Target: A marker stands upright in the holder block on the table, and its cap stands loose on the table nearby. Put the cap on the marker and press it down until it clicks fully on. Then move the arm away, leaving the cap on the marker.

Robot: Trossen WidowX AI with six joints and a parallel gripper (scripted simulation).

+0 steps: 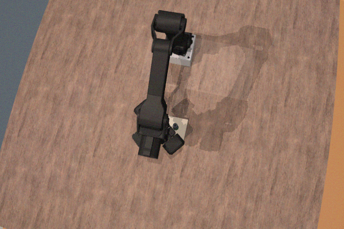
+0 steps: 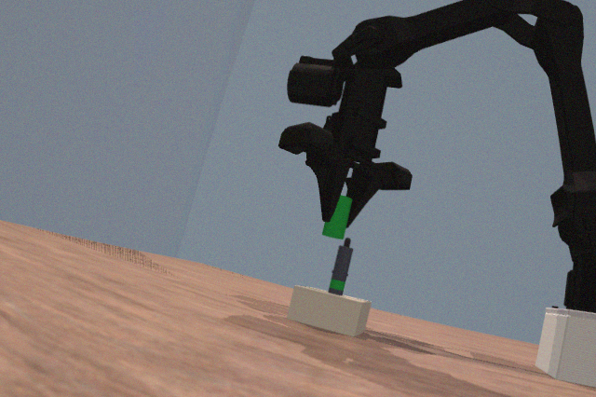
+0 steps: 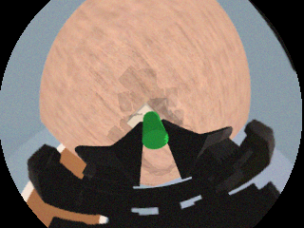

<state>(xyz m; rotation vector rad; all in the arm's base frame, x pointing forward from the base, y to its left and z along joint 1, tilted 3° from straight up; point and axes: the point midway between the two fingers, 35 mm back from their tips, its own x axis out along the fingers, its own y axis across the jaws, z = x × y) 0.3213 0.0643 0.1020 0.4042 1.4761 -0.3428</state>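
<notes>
My gripper [image 2: 337,220] [image 3: 152,123] is shut on the green cap [image 2: 338,222] [image 3: 154,134], which hangs with its wide end down. The marker [image 1: 175,127] [image 2: 342,262] stands upright in the holder block [image 1: 182,123] [image 2: 328,310], dark grey with a green band low down and a bare dark tip. In the exterior view the cap is above the marker tip and slightly left of it, apart from it. In the top view the arm hides the cap and the fingertips, left of the marker. In the wrist view part of the pale block [image 3: 138,117] shows behind the cap; the marker is hidden.
The arm's pale base [image 1: 180,61] [image 2: 573,349] stands on the wooden table [image 1: 250,165] [image 2: 144,335], behind the holder block in the top view and to its right in the exterior view. The wrist camera housing [image 1: 173,143] [image 2: 315,83] sticks out beside the gripper.
</notes>
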